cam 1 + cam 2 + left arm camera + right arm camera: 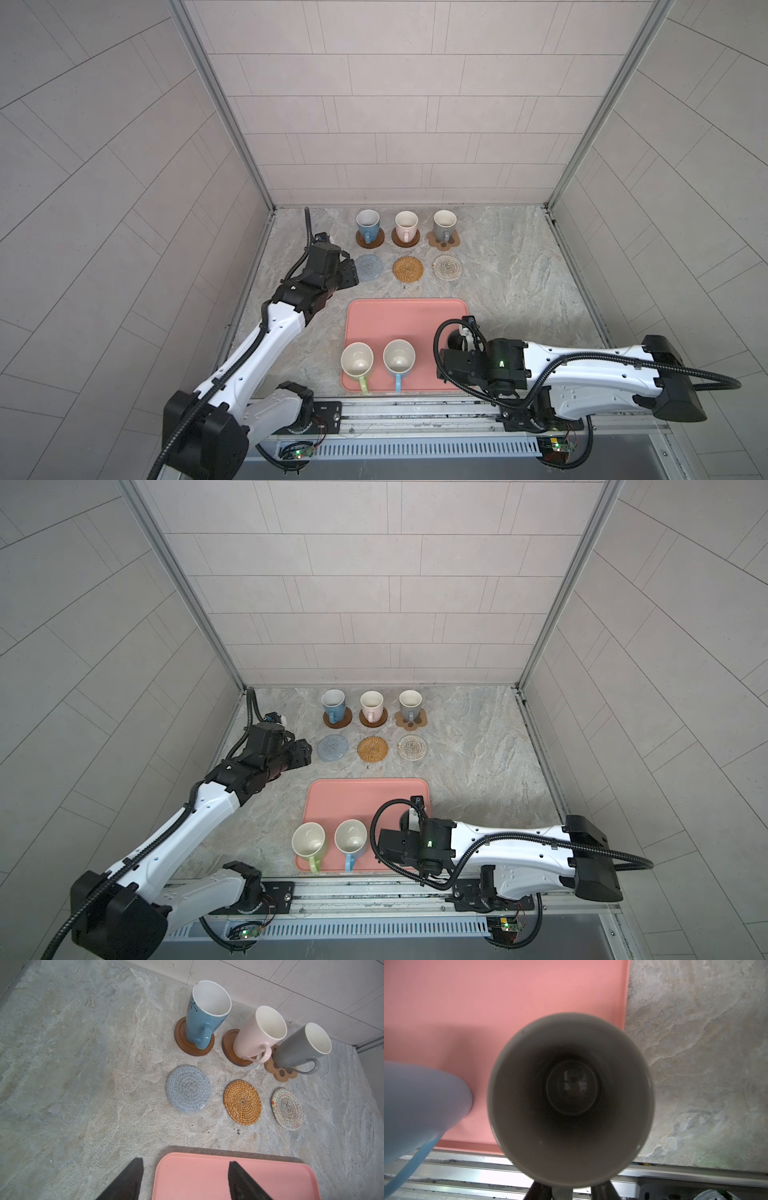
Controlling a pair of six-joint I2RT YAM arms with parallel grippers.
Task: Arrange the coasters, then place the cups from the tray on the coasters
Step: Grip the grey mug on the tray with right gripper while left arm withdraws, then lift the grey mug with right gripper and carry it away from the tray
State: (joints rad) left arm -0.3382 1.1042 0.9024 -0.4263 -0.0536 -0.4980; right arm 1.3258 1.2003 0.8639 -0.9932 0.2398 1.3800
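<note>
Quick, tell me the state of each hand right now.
Left hand: open, holding nothing.
Right hand: set around the handle of the dark grey mug; whether it grips cannot be told.

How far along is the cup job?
Done: six coasters laid out; blue mug, pink mug and grey mug stand on the back coasters.
In hand: right gripper is over the dark mug on the tray, fingers at its rim, grip unclear; left gripper open, empty.
To do: dark mug, green mug, light blue mug onto grey-blue coaster, rattan coaster, beige coaster.
</note>
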